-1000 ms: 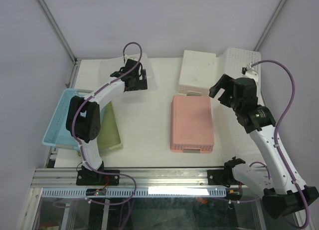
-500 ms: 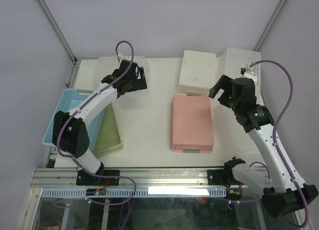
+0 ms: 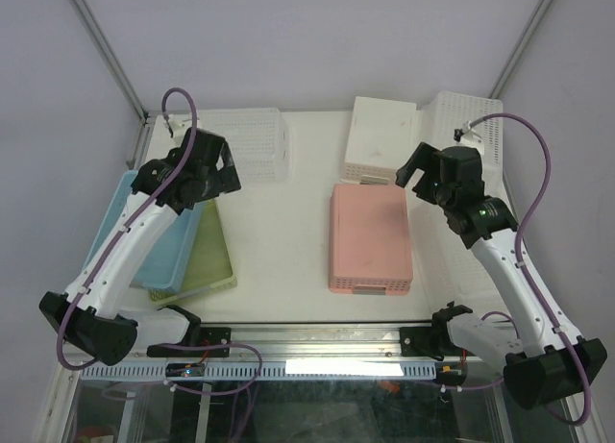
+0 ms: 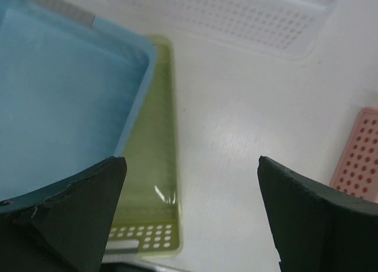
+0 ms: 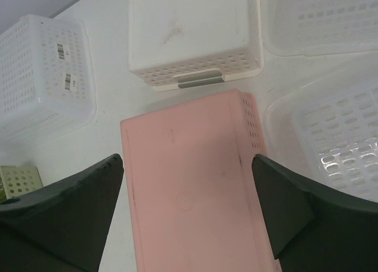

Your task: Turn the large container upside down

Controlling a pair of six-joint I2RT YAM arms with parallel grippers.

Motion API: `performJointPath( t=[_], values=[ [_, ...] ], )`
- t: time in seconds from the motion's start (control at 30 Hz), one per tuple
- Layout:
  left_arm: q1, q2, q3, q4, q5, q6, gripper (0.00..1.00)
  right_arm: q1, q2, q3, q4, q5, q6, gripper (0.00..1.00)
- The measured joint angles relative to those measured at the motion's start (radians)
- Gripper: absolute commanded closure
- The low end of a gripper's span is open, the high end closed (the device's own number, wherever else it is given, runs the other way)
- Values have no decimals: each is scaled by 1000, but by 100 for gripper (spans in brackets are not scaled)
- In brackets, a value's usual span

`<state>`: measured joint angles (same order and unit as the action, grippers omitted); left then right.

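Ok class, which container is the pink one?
The pink container at mid-table, bottom up, just in front of the white container; the rest are white, clear, blue or green.

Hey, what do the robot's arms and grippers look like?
Both arms are white tubes with black joints: left arm, right arm. A purple cable loops along each. The left gripper and right gripper are black, each with two broad wedge-shaped fingers.
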<state>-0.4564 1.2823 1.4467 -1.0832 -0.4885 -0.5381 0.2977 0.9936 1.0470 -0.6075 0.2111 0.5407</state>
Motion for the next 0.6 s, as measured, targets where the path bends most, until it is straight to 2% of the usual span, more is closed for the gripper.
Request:
performJointPath(
  t=[0.2,0.4,0.6],
  values=[
    [26,-69,-160,-145,-16,-83,8,0,30,-4,37,-27,1,6],
    [122,-75,-287,-140,2,-78,26,0,47,-4,48,-45,0,6],
    [201,-84,-343,-88,53,-26,52,0,47,-4,50,-45,0,6]
  ],
)
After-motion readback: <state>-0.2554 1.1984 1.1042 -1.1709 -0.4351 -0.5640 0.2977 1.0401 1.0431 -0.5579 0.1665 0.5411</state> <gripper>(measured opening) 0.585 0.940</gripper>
